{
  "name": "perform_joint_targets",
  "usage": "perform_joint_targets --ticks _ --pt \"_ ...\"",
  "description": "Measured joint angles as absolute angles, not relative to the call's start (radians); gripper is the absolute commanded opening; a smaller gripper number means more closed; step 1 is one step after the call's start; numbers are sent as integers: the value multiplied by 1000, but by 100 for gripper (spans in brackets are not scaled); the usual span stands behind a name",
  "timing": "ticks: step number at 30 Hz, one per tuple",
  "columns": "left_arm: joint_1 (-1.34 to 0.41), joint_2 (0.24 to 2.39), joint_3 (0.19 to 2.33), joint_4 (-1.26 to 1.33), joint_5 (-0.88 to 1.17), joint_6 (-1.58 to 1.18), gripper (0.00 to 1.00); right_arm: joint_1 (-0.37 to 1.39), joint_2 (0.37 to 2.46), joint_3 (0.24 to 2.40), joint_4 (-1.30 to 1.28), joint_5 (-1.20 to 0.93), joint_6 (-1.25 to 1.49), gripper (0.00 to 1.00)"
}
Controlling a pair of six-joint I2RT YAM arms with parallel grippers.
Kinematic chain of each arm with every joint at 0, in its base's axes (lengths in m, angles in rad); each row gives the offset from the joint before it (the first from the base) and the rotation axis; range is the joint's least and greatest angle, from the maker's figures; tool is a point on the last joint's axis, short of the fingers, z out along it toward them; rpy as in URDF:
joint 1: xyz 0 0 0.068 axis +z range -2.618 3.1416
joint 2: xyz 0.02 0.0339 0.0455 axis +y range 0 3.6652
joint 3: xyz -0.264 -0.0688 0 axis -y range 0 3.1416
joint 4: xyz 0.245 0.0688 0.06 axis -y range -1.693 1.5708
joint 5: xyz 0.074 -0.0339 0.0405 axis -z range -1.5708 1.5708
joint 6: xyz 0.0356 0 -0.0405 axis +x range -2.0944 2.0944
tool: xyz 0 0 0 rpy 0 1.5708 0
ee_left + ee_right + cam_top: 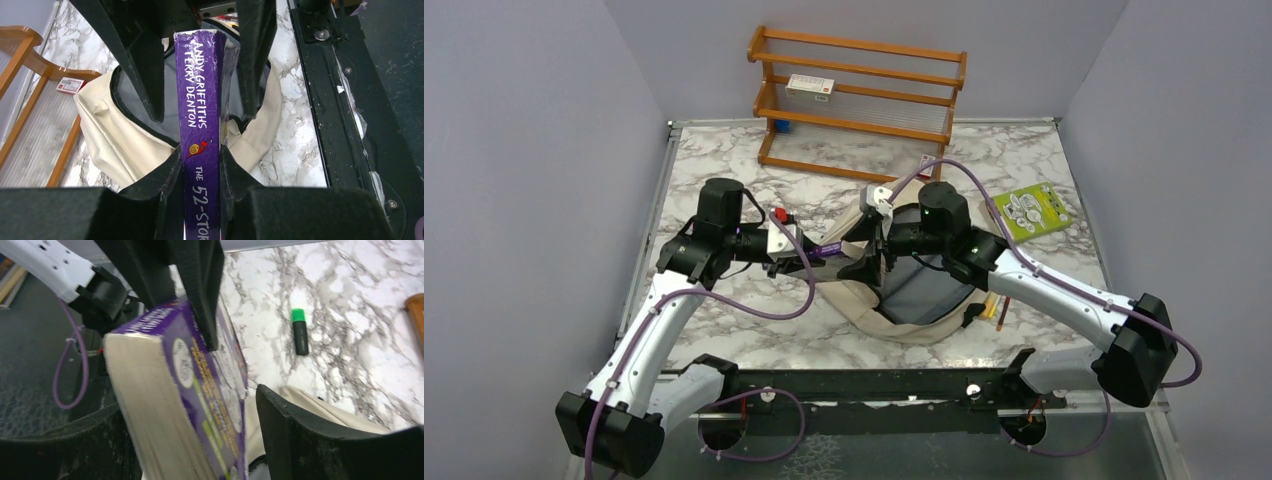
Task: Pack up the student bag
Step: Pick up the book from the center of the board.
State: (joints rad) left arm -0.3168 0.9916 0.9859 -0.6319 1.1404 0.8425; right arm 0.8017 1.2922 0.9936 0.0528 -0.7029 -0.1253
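Observation:
The student bag (911, 305), beige with a dark grey lining, lies at the table's middle with its mouth gaping (115, 130). Over that mouth hangs a thick purple book (200, 100), spine towards the left wrist camera. My left gripper (200, 155) is shut on the book (829, 248), one finger on each cover. My right gripper (190, 410) is open and straddles the far end of the book (200, 390); a gap shows between the cover and its right finger (300, 440). In the top view my two grippers (809, 250) (871, 250) meet above the bag's left rim.
A wooden rack (856, 100) holding a small box stands at the back. A green booklet (1034, 210) lies at the right, and pencils (996, 310) beside the bag. A green-capped highlighter (299, 331) lies on the marble. A red item (779, 215) sits behind the left wrist.

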Motion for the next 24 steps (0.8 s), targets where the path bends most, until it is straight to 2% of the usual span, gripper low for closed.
perform_joint_targets --ticks 4,6,11,12,13,14,17,20,24 --pt "-322 993 987 -632 1140 841 0 804 1299 993 44 -649 -150 62" --pt "-322 1000 988 -631 1138 838 0 804 1301 993 36 -641 -160 52" --pt "-322 1028 993 -630 1127 833 0 813 1308 993 3 -639 -193 18" --pt "-322 1034 996 -630 1124 827 5 813 1308 992 -2 -638 -197 11" --pt "-322 1041 1000 -635 1124 823 17 813 1308 990 -3 -637 -197 3" --pt "-323 1047 1004 -637 1124 820 24 812 1306 986 -3 -637 -198 1" --pt "-329 1066 1008 -632 1122 813 47 813 1281 957 10 -615 -177 1" --pt "-340 1074 1008 -607 1122 791 66 818 1229 913 1 -534 -98 1" --pt "-335 1073 1006 -525 1113 715 77 816 1149 863 -51 -337 36 1"
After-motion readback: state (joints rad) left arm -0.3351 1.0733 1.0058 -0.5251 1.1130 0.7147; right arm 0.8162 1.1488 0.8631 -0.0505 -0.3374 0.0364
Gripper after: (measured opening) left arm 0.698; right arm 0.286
